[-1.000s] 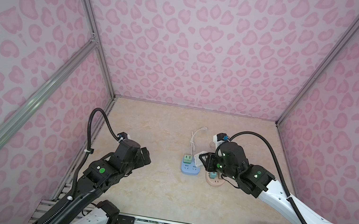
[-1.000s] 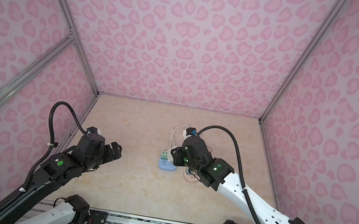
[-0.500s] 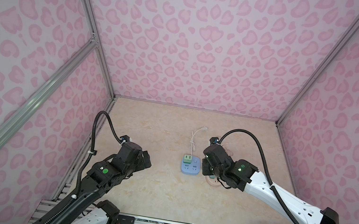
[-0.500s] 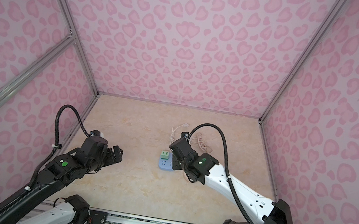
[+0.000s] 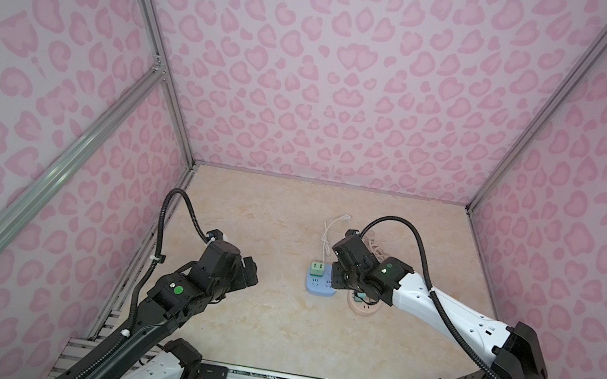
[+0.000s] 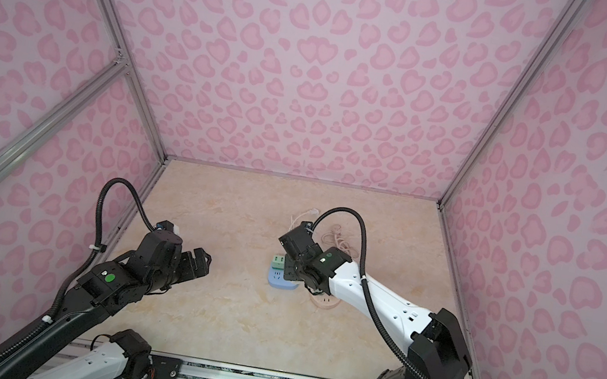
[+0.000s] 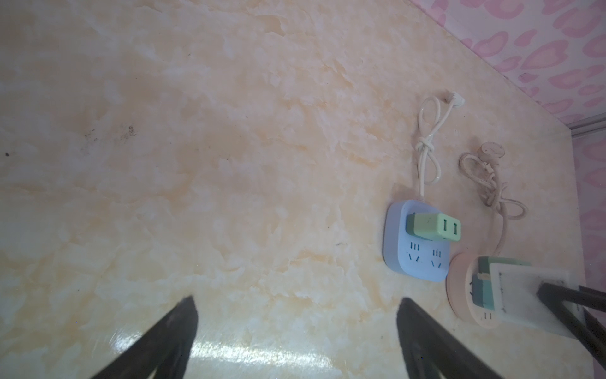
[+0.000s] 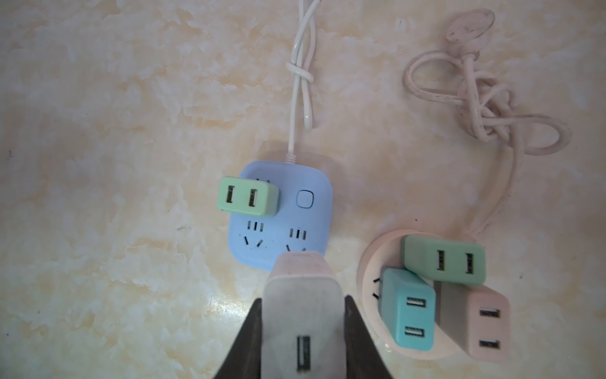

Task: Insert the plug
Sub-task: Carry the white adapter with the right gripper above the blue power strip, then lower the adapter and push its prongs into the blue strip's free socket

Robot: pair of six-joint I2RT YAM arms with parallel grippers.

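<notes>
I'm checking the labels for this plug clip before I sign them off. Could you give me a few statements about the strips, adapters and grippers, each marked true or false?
1. The right gripper is shut on a white adapter. True.
2. The blue power strip has no adapter in it. False: a light green adapter is plugged into it.
3. The round pink power strip carries three adapters. True.
4. The left gripper holds an adapter. False: it is open and empty, off to the side of both strips.
</notes>
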